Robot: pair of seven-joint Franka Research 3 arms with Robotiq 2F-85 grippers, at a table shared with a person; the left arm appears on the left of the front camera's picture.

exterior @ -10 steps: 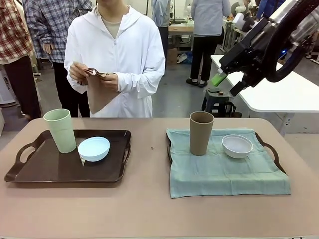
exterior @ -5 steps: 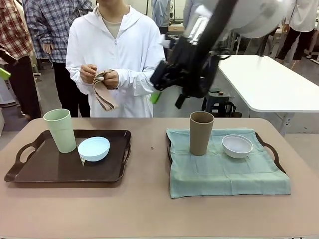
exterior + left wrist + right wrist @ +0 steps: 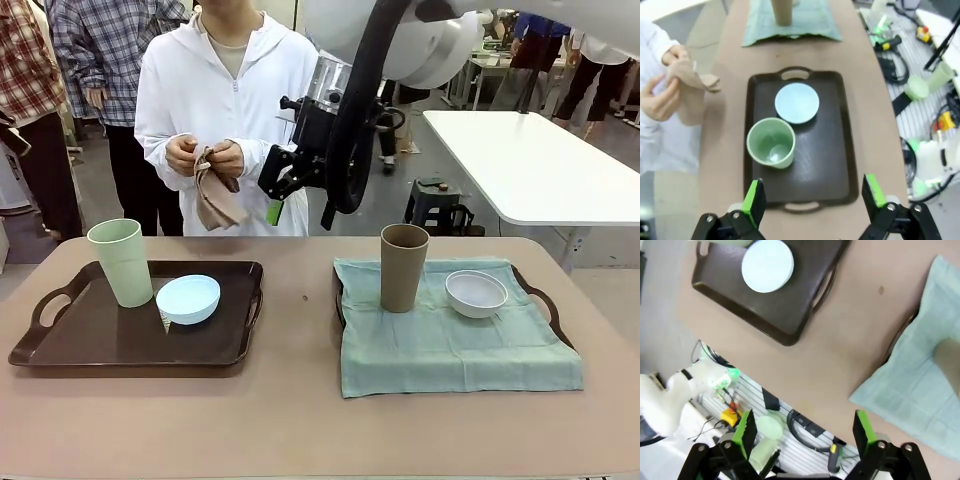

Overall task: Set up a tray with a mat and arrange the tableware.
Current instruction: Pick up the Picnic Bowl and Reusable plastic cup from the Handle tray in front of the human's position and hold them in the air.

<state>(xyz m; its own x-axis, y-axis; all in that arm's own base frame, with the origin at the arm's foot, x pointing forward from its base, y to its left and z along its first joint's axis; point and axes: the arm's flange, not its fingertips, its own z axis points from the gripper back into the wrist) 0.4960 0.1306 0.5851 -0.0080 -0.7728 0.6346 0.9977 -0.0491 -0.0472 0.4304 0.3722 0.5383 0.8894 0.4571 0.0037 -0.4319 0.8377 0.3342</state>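
The pale green cup (image 3: 120, 262) stood upright on the bare dark tray (image 3: 70, 352) at the table's (image 3: 300, 420) left, with the light blue bowl (image 3: 188, 298) just beside it. The brown cup (image 3: 403, 266) and white bowl (image 3: 476, 292) sat near each other on a green mat (image 3: 450, 355), which covered most of the second tray (image 3: 548, 305); only a handle and an edge showed. Across the table a person (image 3: 250, 90) held a tan cloth (image 3: 215, 195). The left gripper (image 3: 814, 181) and right gripper (image 3: 805, 417) both hung spread wide and empty above the table.
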